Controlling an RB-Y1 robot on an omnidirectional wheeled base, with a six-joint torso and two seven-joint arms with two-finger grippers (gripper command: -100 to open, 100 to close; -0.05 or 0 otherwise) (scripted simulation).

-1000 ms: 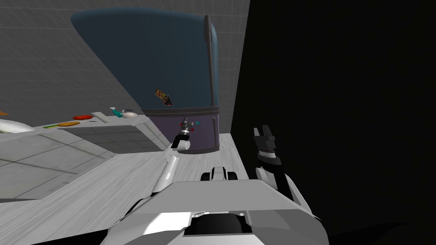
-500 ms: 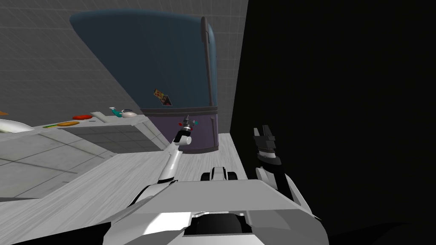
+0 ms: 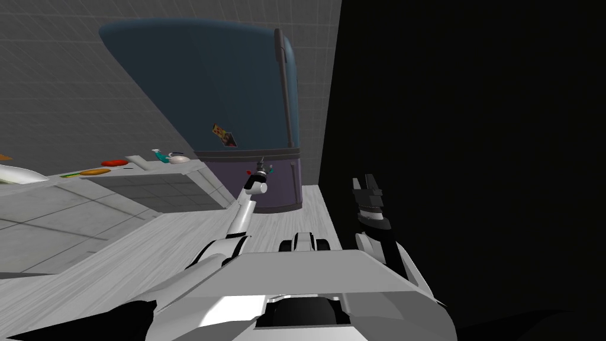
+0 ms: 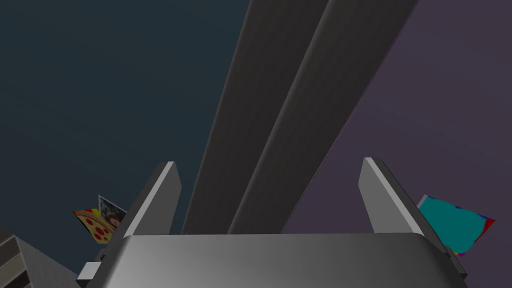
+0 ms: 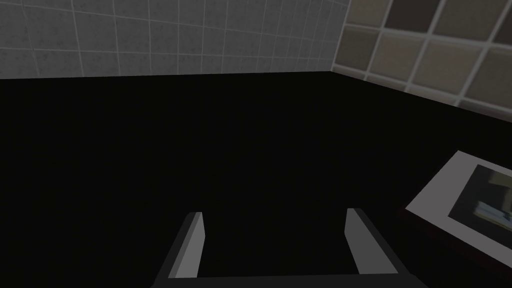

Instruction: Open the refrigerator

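The refrigerator has a dark blue upper door and a purple lower door, with a long dark handle down its right side. My left gripper is stretched out to the seam between the two doors. In the left wrist view the gripper is open, and the grey band between the blue door and the purple door runs between its fingers. A pizza magnet and a teal magnet flank it. My right gripper is raised at my right, open and empty.
A grey counter stands left of the refrigerator with a teal bottle, a white kettle and red and orange items. A black area lies right of the refrigerator. Pale wood floor runs ahead.
My left arm has stretched forward and up, carrying the gripper from the lower purple door to the seam under the blue door. The right arm has not moved.
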